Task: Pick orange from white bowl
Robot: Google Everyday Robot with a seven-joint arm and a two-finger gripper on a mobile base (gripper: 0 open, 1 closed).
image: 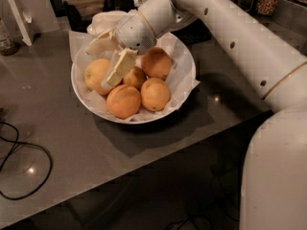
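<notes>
The white bowl (184, 83), lined with crinkled white paper, stands on the grey table and holds several oranges. The orange (94, 74), the largest and palest, lies at the bowl's left side. Smaller, deeper-orange oranges (123, 101) lie beside it. My gripper (100, 67) reaches down into the bowl from the upper right. It is open. One finger (117, 68) lies along the pale orange's right side and the other sits over its back-left edge. I cannot tell whether the fingers touch it.
A small white lidded dish (108, 18) stands just behind the bowl. A white stand (19, 16) and a jar (5, 37) are at the table's back left. A black cable (19, 164) loops at the front left. The table's front edge runs diagonally toward the lower left.
</notes>
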